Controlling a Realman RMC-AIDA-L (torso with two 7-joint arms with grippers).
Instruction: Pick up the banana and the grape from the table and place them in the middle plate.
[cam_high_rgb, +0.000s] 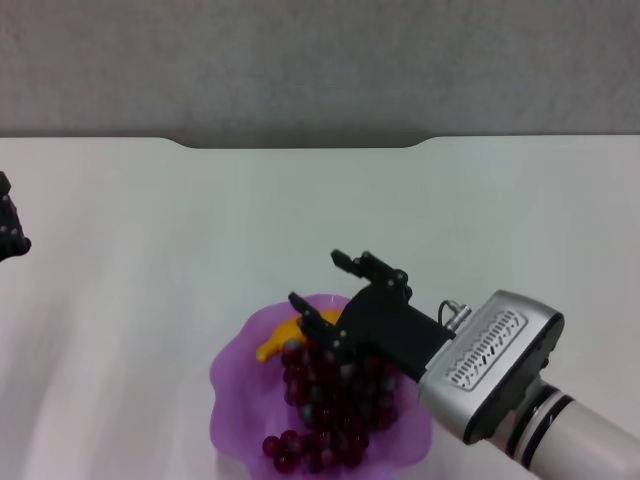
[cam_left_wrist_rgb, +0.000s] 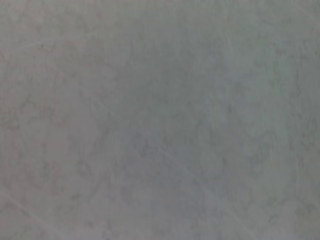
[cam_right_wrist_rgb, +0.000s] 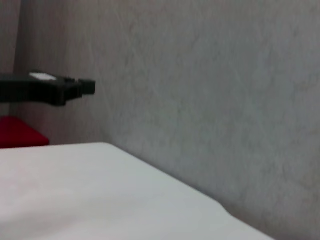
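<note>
A: Where are the fruits?

B: Both lie in the purple plate (cam_high_rgb: 232, 385), low in the head view, a little left of centre. The grapes (cam_high_rgb: 335, 405) fill the middle and lower part of it, a dark red heap. The banana (cam_high_rgb: 275, 340) sits at the plate's upper left side, touching the grapes; only a short yellow-orange part shows, the rest is behind the pincer.

A: And the right pincer?

B: The right pincer (cam_high_rgb: 322, 285) reaches in from the lower right corner of the head view, over the upper edge of the plate. Its two black fingers are spread apart with nothing between them. One fingertip (cam_high_rgb: 302, 305) is just above the banana and the top of the grapes; the other points out over the bare white surface (cam_high_rgb: 150, 220) beyond the plate. I cannot tell whether the lower finger touches the fruit.

A: The left one?

B: The left pincer (cam_high_rgb: 10, 232) shows only as a dark sliver at the left edge of the head view, mid-height, well apart from the plate. Whether it is spread or closed, I cannot tell. In the right wrist view a black piece (cam_right_wrist_rgb: 47, 89) juts in at the upper left, above the surface's edge, with a grey wall (cam_right_wrist_rgb: 210, 90) behind.
</note>
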